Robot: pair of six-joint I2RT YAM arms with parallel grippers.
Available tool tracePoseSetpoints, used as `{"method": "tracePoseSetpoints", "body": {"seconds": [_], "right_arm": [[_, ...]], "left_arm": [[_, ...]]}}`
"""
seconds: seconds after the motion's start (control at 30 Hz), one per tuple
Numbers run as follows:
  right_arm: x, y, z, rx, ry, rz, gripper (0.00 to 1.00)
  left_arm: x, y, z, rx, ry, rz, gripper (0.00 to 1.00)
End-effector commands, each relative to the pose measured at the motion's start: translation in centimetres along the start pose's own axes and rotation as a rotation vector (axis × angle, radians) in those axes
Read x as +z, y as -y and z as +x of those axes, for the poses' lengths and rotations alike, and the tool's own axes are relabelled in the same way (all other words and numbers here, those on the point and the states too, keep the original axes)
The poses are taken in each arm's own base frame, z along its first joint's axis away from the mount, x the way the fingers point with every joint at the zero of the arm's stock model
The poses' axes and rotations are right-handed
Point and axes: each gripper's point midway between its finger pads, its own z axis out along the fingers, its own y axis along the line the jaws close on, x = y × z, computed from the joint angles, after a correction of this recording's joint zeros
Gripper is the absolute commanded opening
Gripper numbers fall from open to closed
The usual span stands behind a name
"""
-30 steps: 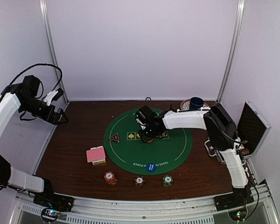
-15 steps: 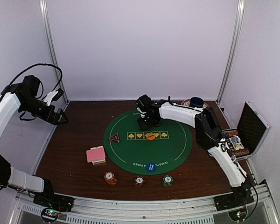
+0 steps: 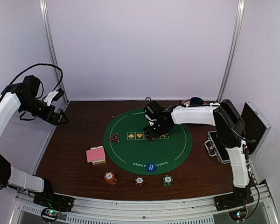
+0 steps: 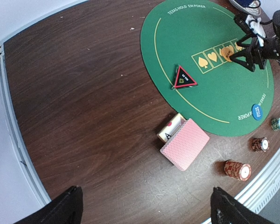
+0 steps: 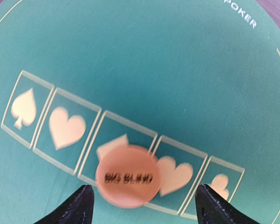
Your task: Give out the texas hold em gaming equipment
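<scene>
An orange disc [image 5: 127, 176] marked BIG BLIND lies flat on the row of card boxes of the green mat [image 3: 172, 149]. My right gripper [image 5: 143, 200] hovers over it, open, its fingers apart from the disc on both sides. A red-black triangle marker [image 3: 114, 137] sits on the mat's left part and a blue disc [image 3: 151, 166] near its front edge. Pink-backed cards [image 3: 96, 154] lie left of the mat. Orange-red [image 3: 110, 177], dark [image 3: 139, 180] and green [image 3: 167, 180] chips stand in a row in front. My left gripper [image 3: 61, 106] is held high at the far left, open and empty.
A dark blue cup [image 3: 196, 101] stands behind the mat at the back right. An open metal-edged black case [image 3: 252, 126] sits at the right edge. White walls and metal posts close in the table on three sides.
My right gripper's jaws have spread wider, leaving the orange disc free on the mat. The gripper pulled back, then came over the disc again, and its arm swung. The left arm stayed still.
</scene>
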Motion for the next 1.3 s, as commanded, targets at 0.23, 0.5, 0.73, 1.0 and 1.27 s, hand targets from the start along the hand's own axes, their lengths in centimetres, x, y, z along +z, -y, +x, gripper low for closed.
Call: {"method": "tracePoseSetpoints", "body": {"seconds": [0.23, 0.5, 0.73, 1.0, 1.27], "right_arm": [[-0.9, -2.5, 3.1, 0.070, 0.006, -0.075, 0.78], [1.1, -2.0, 2.2, 0.089, -0.008, -0.032, 0.54], [2.3, -1.2, 2.3, 0.115, -0.027, 0.002, 0.45], [2.9, -0.1, 0.2, 0.128, -0.009, 0.033, 0.40], [4.8, 0.9, -2.3, 0.136, -0.019, 0.035, 0.38]], "left_arm": [[-0.9, 0.7, -1.0, 0.031, 0.046, 0.023, 0.98], [-1.3, 0.7, -1.3, 0.024, 0.057, 0.015, 0.98], [-1.4, 0.6, -1.3, 0.028, 0.057, 0.004, 0.98], [-1.3, 0.4, -1.3, 0.030, 0.053, 0.000, 0.98], [-1.3, 0.4, -1.3, 0.031, 0.051, 0.003, 0.98]]}}
